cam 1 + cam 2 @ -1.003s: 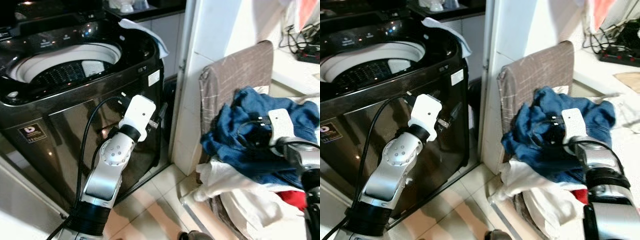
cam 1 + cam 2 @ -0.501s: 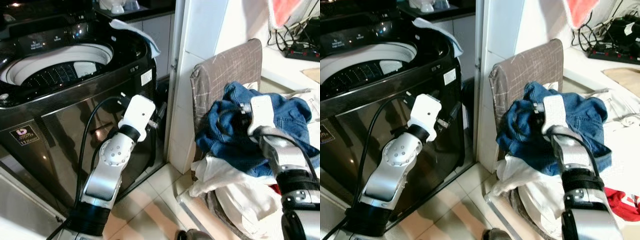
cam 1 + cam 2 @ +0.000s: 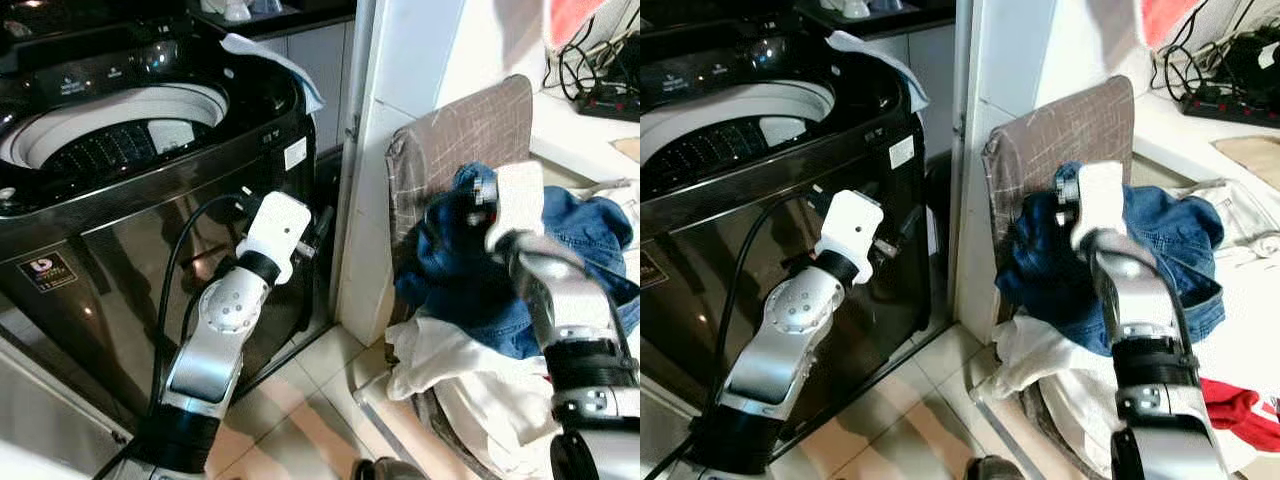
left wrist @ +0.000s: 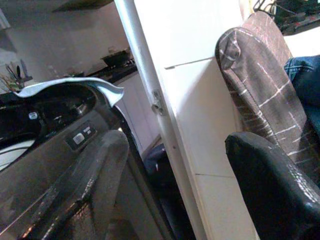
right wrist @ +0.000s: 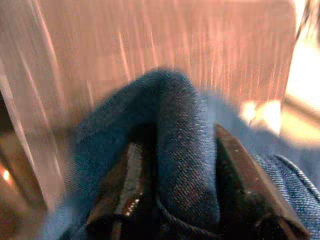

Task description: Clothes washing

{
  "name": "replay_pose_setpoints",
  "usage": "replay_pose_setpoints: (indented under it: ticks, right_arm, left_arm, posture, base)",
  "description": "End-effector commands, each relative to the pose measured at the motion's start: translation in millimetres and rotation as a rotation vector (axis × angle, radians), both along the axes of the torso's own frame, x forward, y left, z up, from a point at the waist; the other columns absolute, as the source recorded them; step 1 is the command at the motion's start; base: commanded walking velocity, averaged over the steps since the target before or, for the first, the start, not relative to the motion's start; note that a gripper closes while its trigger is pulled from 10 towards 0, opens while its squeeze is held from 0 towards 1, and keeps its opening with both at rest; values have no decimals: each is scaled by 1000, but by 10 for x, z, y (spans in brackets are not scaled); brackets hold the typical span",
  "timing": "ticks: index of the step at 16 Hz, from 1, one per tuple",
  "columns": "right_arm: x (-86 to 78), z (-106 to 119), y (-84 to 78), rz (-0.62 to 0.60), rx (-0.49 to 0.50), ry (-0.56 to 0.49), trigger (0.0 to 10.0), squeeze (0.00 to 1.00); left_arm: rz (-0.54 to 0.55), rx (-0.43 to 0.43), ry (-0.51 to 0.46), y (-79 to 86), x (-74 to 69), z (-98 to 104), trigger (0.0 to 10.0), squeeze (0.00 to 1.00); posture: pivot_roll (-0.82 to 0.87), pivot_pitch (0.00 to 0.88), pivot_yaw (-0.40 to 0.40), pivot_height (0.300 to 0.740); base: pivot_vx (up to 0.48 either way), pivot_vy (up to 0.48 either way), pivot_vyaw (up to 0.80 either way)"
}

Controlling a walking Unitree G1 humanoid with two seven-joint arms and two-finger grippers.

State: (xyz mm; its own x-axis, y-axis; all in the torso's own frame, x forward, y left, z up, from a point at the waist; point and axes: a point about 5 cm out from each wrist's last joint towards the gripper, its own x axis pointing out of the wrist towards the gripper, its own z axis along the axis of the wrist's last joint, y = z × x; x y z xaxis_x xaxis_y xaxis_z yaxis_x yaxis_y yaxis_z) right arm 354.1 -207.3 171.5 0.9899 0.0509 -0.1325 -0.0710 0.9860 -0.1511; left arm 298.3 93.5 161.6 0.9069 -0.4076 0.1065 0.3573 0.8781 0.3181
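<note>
The black top-loading washing machine [image 3: 150, 200] stands at the left with its lid up and its white drum [image 3: 120, 140] showing. Blue jeans [image 3: 470, 280] lie on top of a heap of clothes at the right. My right gripper [image 3: 452, 215] is shut on a fold of the jeans [image 5: 185, 160], which bulges up between its black fingers [image 5: 240, 185] and is raised off the heap. Against the washer's front panel my left gripper [image 3: 320, 225] hangs open with nothing in it, its two fingers [image 4: 270, 185] spread wide.
A brown checked chair back [image 3: 460, 140] rises behind the clothes heap. White garments [image 3: 470, 380] and a red one [image 3: 1240, 405] lie under the jeans. A white cloth [image 3: 280, 60] drapes the washer's back corner. A white door frame [image 3: 390, 150] separates washer and chair. Cables [image 3: 600, 80] lie far right.
My right gripper has lifted the jeans fold higher and drawn it left, toward the washer. The left arm has stayed put. The camera has shifted slightly.
</note>
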Motion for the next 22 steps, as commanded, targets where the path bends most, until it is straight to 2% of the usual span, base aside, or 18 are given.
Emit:
replay_pose_setpoints:
  ticks: [1,2,4,7,9,10,11,12,13,15,16,17,18,19,20,22]
  right_arm:
    - [64,499,77,13,1,-174,0,0]
    - [85,754,132,25,-18,-277,0,0]
    - [108,875,170,29,-33,-322,0,0]
    - [108,800,277,55,-18,-308,0,90]
    - [113,753,366,88,-25,-297,0,216]
    - [120,737,381,99,-27,-296,0,165]
    - [121,732,380,99,-26,-295,0,165]
    - [145,653,314,37,-59,-257,4314,0]
    - [151,605,212,-46,-118,-250,10000,0]
    - [101,762,62,-180,-305,-413,10000,0]
    - [9,983,-65,-270,-284,-557,10000,0]
    - [-54,1102,-139,-286,-288,-629,10000,0]
    - [-73,1125,-212,-301,-289,-630,10000,0]
    - [-96,1118,-368,-352,-329,-593,10000,0]
    - [-190,1124,-455,-386,-368,-635,10000,0]
    - [-377,1107,-340,-353,-447,-755,10000,0]
  left_arm:
    - [-10,7,-15,-20,4,42,10000,0]
    - [-9,5,-18,-31,14,52,10000,0]
    - [3,-7,-24,-38,20,67,10000,0]
    - [94,-55,-41,7,42,91,10000,0]
    - [98,-70,-35,-23,5,87,10000,0]
    - [100,-63,-31,-26,-9,72,10000,0]
    - [102,-62,-30,-23,-9,70,10000,0]
    - [124,-46,-27,9,5,57,10000,0]
    - [145,-32,-31,42,17,55,10000,0]
    - [166,-21,-36,99,36,60,10000,0]
    - [181,7,-50,166,62,71,10000,0]
    - [182,40,-67,196,77,78,10000,0]
    - [181,44,-66,211,87,78,10000,0]
    - [182,34,-64,239,107,84,10000,0]
    - [166,37,-66,226,125,91,10000,0]
    - [139,26,-56,173,164,81,10000,0]
  posture:
    - [-114,0,-7,723]
    - [-110,0,-8,723]
    - [-107,0,-16,723]
    - [-95,0,-26,723]
    - [-86,0,-29,723]
    - [-77,0,-35,723]
    - [-77,0,-35,723]
    - [-70,0,-37,723]
    - [-70,0,-37,723]
    - [-69,0,-34,723]
    - [-74,0,-29,723]
    - [-78,0,-23,723]
    - [-84,0,-18,723]
    - [-95,0,-12,723]
    - [-118,0,0,723]
    - [-155,0,20,723]
  base:
    - [0,0,0]
    - [0,0,0]
    - [0,0,394]
    - [0,0,735]
    - [0,0,712]
    - [0,0,712]
    - [0,0,712]
    - [0,0,681]
    - [0,0,0]
    - [0,0,0]
    - [0,0,0]
    - [0,0,0]
    - [0,0,0]
    - [0,0,0]
    - [0,0,-775]
    - [0,0,-763]
